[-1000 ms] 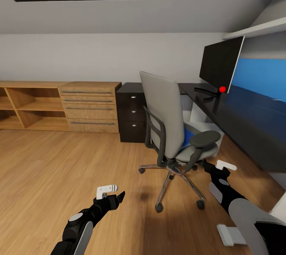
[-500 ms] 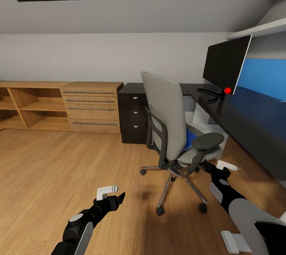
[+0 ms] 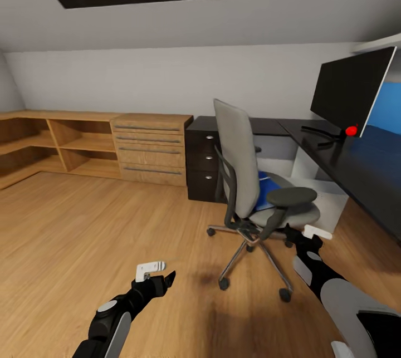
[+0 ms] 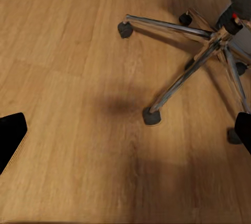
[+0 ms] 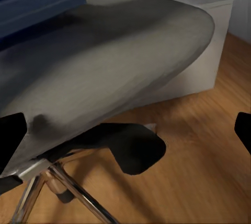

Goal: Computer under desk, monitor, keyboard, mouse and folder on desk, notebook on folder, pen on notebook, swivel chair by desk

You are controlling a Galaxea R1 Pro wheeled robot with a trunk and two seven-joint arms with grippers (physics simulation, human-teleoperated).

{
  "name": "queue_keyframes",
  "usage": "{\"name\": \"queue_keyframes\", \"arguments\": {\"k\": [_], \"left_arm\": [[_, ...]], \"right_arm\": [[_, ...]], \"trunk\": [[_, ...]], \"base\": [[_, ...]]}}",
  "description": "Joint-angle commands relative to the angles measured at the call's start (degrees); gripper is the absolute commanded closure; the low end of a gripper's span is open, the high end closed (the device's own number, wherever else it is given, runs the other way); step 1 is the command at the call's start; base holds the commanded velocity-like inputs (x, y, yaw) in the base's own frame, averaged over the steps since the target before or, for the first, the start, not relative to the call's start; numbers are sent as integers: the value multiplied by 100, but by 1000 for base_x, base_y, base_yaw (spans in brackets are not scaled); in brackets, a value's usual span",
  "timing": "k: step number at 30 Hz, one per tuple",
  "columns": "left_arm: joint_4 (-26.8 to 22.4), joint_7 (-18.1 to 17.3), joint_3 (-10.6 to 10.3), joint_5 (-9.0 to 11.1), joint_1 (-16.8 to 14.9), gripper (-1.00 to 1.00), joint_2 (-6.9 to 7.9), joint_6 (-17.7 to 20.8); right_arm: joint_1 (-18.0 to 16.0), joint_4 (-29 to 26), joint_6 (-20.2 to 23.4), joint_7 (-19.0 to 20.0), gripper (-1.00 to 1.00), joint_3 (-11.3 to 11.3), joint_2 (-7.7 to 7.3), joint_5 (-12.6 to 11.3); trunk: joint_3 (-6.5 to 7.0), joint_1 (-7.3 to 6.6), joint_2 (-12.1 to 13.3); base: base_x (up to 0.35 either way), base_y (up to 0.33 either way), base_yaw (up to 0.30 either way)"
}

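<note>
blue folder (image 3: 265,191) lies on the swivel chair (image 3: 245,171) seat, behind the near armrest (image 3: 291,196). my right gripper (image 3: 303,235) hangs low beside the seat edge, fingers wide, empty. left gripper (image 3: 161,280) over bare floor, also spread. best rise above the armrest, come in flat from the front, pinch the folder's near edge.

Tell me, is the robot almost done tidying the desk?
Not nearly. The monitor already stands on the desk. The blue folder lies on the swivel chair, and the right gripper is open beside the seat, holding nothing. The left gripper is open over the floor. The folder has yet to move.
</note>
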Motion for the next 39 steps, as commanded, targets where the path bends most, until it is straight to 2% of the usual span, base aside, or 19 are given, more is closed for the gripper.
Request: {"name": "queue_keyframes", "arguments": {"k": [1,11,23,39], "left_arm": [[-3,-13,5,18,-3,-100,-3,30],[6,-16,5,18,-3,-100,-3,26],[60,-16,5,16,-3,-100,-3,19],[144,-16,4,11,-3,-100,-9,18]], "right_arm": [[-2,4,-29,0,-100,-9,0,-11],[-2,12,-49,-1,-100,-9,25,-8],[-2,12,-58,-9,-100,-9,26,-4],[-2,-4,-58,-9,-100,-9,19,4]], "trunk": [[-5,-1,-2],[-5,-1,-2],[-5,-1,-2],[-5,-1,-2]], "base": [[0,0,214],[0,55,237],[0,118,59],[0,32,263]]}}
